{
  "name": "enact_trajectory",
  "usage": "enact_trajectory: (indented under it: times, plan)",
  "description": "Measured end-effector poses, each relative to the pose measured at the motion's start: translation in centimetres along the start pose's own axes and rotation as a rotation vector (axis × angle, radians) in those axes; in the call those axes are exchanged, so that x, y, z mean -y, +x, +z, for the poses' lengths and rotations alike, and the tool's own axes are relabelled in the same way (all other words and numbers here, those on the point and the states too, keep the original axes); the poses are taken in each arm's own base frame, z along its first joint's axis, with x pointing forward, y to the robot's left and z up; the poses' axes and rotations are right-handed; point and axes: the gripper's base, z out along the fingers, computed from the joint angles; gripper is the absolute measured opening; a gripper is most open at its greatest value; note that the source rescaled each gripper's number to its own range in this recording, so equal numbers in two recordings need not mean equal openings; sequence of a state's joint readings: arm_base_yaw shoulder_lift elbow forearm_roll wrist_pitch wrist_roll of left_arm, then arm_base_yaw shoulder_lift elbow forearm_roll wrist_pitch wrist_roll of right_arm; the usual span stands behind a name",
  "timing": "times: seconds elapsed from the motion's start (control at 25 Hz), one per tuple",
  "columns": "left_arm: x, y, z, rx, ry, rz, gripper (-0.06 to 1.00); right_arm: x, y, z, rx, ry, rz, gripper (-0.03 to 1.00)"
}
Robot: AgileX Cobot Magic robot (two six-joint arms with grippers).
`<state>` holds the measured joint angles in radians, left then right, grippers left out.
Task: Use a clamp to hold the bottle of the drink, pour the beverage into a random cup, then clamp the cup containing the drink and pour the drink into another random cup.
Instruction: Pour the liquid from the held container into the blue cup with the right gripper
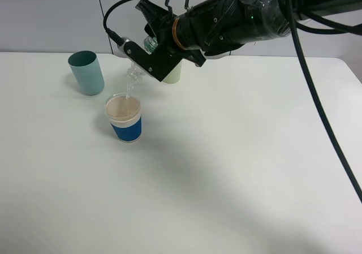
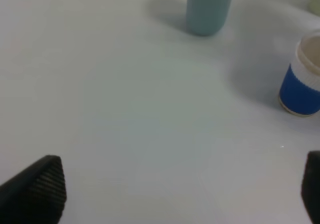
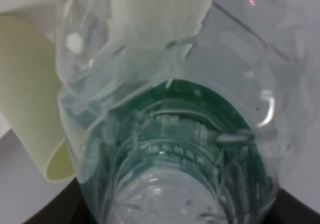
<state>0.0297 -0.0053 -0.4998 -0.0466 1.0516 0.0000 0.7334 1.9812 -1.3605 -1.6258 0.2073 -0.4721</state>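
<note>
The right gripper [image 1: 148, 55] clasps the tilted bottle [image 1: 133, 73] over the blue cup [image 1: 124, 119]; the left gripper [image 2: 181, 186] gapes wide; open desk [image 1: 243, 169] spreads to the right edge.

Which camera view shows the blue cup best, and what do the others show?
Exterior high: the blue cup appears whole, its brownish drink visible from above. Left wrist shows only its side, blurred and cropped by the frame edge. Right wrist misses it; the bottle fills that view.

White surface [image 1: 237, 175], three upright cups: teal cup [image 1: 86, 72], blue-banded cup [image 1: 125, 120] with brownish liquid, cream cup [image 1: 173, 76] partly hidden
</note>
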Motion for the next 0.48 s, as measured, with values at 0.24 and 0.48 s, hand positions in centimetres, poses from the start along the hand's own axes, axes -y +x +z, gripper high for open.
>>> enact_trajectory:
  times: [0.24,0.48]
  plan:
    - [0.0,0.0,0.0,0.0,0.0,0.0,0.85,0.23,-0.02,-0.03,0.003,0.024,-0.094,0.0]
    - [0.0,0.0,0.0,0.0,0.0,0.0,0.85,0.39,-0.39,-0.04,0.043,0.044,-0.103,0.0]
